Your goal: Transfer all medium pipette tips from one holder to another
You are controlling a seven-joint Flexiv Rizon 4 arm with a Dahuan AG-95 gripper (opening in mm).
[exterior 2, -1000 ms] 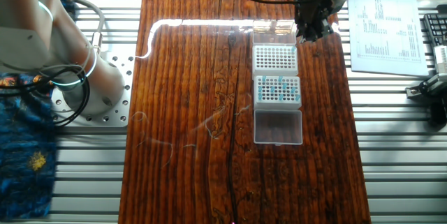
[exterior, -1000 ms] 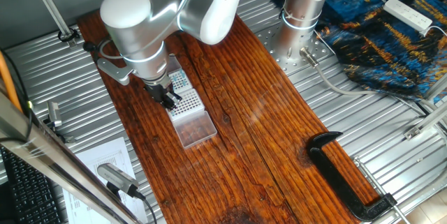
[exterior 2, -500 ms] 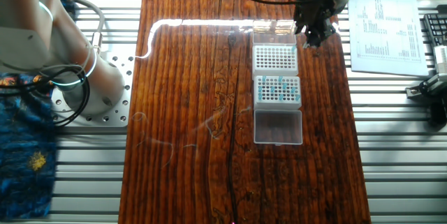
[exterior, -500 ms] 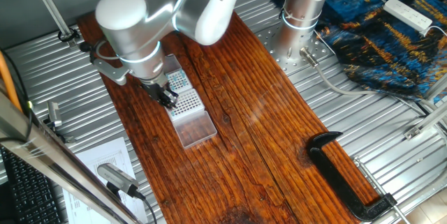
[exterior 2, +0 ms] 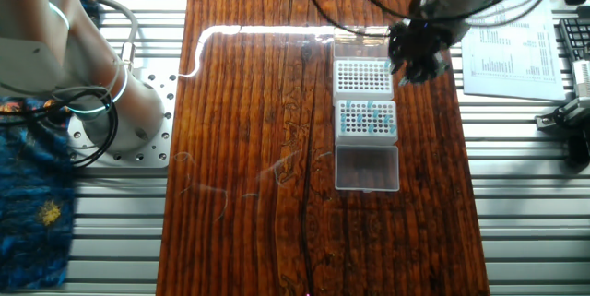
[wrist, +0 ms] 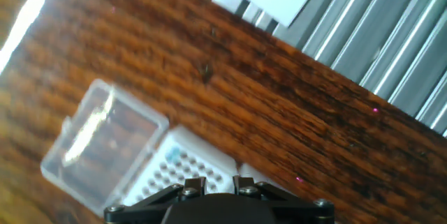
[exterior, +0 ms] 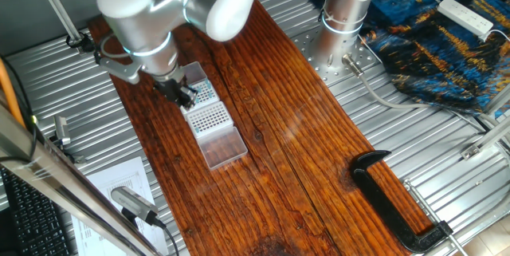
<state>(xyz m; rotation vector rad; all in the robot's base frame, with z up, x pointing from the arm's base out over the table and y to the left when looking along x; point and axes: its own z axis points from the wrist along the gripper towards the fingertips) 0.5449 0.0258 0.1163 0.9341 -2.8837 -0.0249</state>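
Two racks lie end to end; the tips (exterior 2: 369, 117) sit in the nearer one. The gripper (exterior 2: 412, 67) hovers beside the empty rack (exterior 2: 362, 76) (finger state unclear) — centre over one tip, then descend straight.

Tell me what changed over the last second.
The hand moved along the right edge of the empty rack, from its far corner toward the tip-holding rack; in one fixed view the arm swung up and left. Whether the hand holds a tip cannot be told. Both racks and the clear lid stayed put.
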